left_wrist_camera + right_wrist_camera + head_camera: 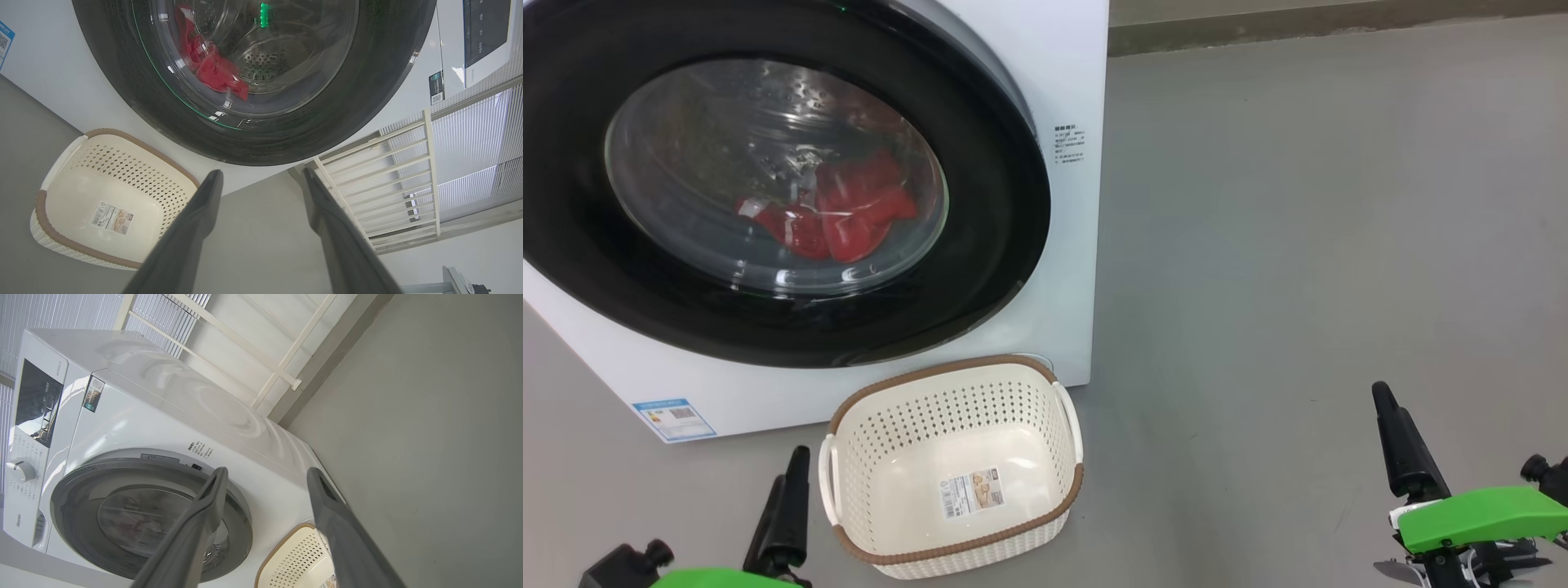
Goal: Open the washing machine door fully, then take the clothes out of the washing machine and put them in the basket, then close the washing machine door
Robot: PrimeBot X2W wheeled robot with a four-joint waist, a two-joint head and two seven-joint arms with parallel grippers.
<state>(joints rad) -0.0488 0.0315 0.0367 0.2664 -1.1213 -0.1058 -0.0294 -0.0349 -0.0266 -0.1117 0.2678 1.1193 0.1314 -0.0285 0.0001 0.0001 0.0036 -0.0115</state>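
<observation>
Left gripper gapes near basket; door, seemingly shut, covers clothes.

- Brand word, lower left of the right wrist view, lying sideways on the washing machine front panel: it appears to read "Hisense".
- Small black print, upper middle of the head view, on the machine's white front: several lines, too small to read.
- Blue-edged sticker, lower left of the head view, on the machine's front: illegible.
- Paper label on the floor of the basket: barcode and a small picture, words illegible.
- QR sticker, right of the left wrist view: code visible, text unreadable.
</observation>
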